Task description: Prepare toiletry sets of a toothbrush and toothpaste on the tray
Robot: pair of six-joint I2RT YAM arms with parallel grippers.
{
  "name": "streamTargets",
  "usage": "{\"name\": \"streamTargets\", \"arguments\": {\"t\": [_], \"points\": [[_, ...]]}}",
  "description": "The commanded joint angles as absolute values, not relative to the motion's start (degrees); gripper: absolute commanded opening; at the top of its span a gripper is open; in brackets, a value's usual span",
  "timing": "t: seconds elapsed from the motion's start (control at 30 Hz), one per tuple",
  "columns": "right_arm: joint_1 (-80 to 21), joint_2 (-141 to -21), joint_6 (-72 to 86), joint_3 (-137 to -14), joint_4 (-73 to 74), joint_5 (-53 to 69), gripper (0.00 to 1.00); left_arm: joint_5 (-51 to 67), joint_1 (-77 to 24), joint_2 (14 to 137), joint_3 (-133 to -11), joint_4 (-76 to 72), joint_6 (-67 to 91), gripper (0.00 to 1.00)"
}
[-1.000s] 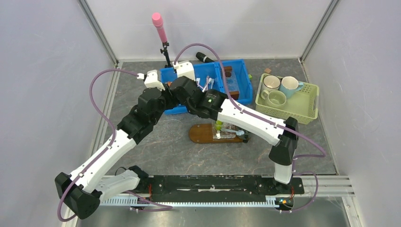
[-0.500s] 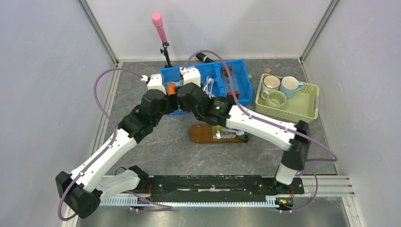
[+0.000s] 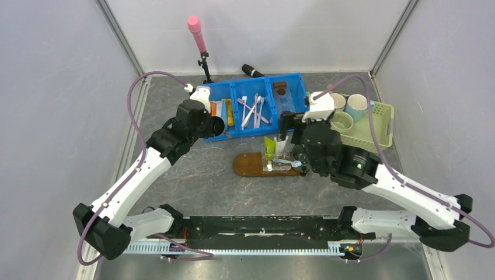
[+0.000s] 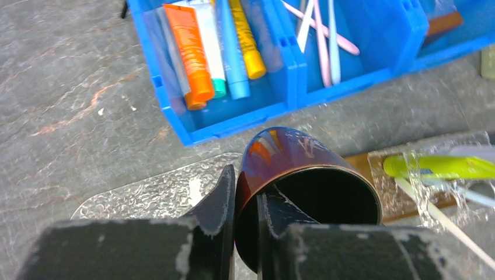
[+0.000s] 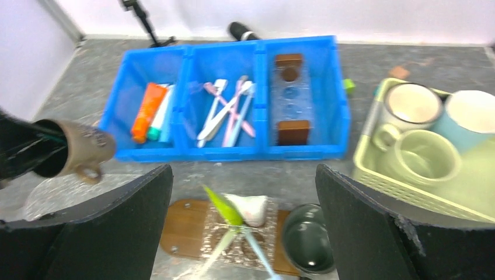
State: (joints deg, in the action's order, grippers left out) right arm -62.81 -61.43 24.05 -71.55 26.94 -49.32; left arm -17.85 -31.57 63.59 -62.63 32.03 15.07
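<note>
Pulling the spread, empty right end effector (image 3: 292,129) off the blue bin (image 5: 233,154) to above the tray (image 3: 248,165) bearing toothbrush (image 3: 286,161) and toothpaste (image 3: 269,145), seemingly finishing a set, keeping the left end effector (image 4: 246,188) pinched on a brown cup (image 4: 297,154).

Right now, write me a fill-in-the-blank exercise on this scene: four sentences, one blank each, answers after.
1. The left tool is shut on the rim of a ____ mug.
2. The blue bin has ____ compartments.
3. The bin's toothbrushes lie in its ____ compartment.
4. The right tool has its jaws ____.
Missing words: brown; three; middle; open.
</note>
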Motion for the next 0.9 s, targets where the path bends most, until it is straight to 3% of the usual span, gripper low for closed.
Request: {"name": "streamTargets", "arguments": {"t": [0.0, 0.57, 0.87], "points": [[-62.6, -55.6, 21.4, -66.6, 26.5, -60.4, 0.98, -7.8, -31.5, 65.4, -68.5, 34.9, 8.1, 0.02], [-62.6, -41.5, 23.7, -60.9, 35.6, -65.6, 0.98, 22.8, -31.5, 78.0, -71.3, 40.2, -12.4, 0.02], [-62.6, -40.2, 23.4, -60.4, 36.9, -70.2, 0.98, 18.3, -35.4, 85.2, -72.5, 36.3, -12.9, 0.02]]}}
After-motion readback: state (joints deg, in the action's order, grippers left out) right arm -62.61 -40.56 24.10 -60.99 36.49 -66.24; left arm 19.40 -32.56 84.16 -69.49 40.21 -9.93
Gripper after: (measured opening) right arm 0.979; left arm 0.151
